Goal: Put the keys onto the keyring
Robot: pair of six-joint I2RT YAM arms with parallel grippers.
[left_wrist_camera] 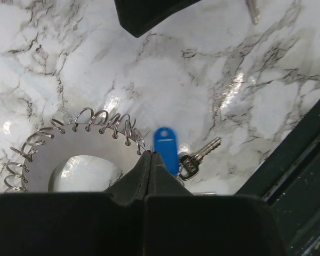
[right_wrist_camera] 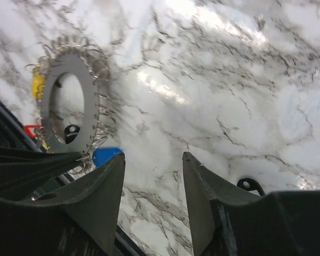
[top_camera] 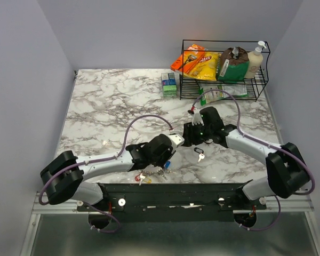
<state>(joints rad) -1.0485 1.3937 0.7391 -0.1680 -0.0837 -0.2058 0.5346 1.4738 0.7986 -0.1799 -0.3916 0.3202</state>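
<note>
The keyring point(left_wrist_camera: 45, 162) is a flat grey ring with several small wire loops around its rim; it also shows in the right wrist view point(right_wrist_camera: 85, 85). My left gripper point(left_wrist_camera: 151, 153) is shut on its rim, low over the table's near edge point(top_camera: 161, 161). A blue tag point(left_wrist_camera: 165, 148) with a silver key point(left_wrist_camera: 205, 152) lies just beyond the tips. Keys with red and yellow heads point(top_camera: 144, 178) sit by the ring. A black-headed key point(top_camera: 200, 155) lies apart, to the right. My right gripper point(right_wrist_camera: 152, 154) hangs open and empty above the marble point(top_camera: 192, 140).
A black wire rack point(top_camera: 224, 69) with snack bags and a pump bottle stands at the back right. A small green and blue box point(top_camera: 169, 84) sits left of it. The dark base rail point(top_camera: 170, 192) runs along the near edge, close to the keys.
</note>
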